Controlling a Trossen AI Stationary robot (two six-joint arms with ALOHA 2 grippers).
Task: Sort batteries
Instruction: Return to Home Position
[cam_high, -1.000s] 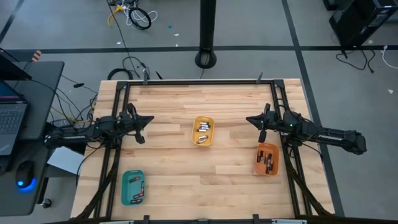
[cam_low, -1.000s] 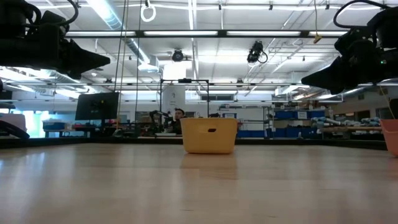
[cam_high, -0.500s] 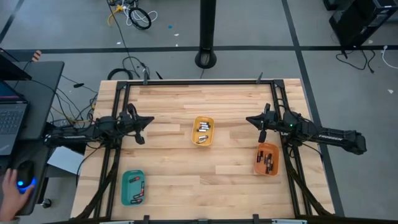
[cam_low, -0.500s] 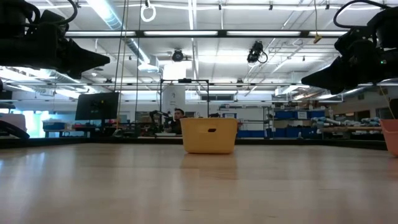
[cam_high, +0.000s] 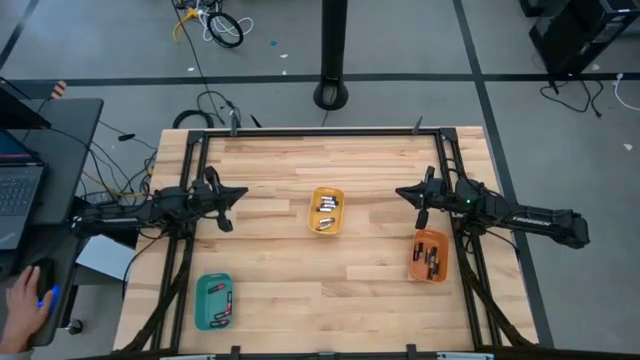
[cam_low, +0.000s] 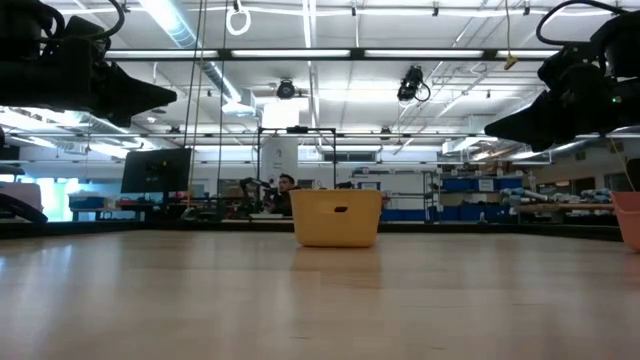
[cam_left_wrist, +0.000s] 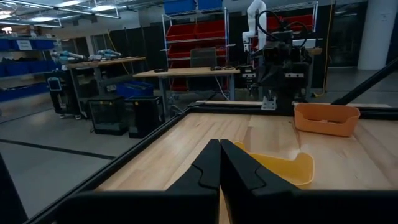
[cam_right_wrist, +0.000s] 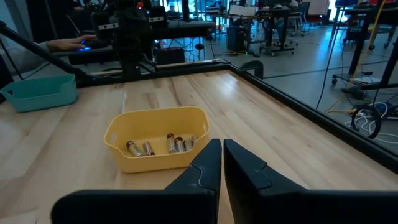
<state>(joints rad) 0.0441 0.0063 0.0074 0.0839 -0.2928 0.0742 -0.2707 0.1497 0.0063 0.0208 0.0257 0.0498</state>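
Trouble comes only if you swing left gripper (cam_high: 241, 192) or right gripper (cam_high: 400, 192), jaws together, into the tray (cam_high: 327, 189) of batteries (cam_high: 324, 212).

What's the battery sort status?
Left gripper shut, empty. Right gripper shut, empty. Both raised, table sides. Batteries in yellow tray, teal tray, orange tray. Only yellow tray between arms.

The left arm (cam_high: 150, 210) and the right arm (cam_high: 510, 212) mirror each other. Each reaches level and inward from its own side, wrist straight, jaws pointing toward the other arm. Both hang high and well apart. On each of the 2 arms the jaws are pressed together, empty.
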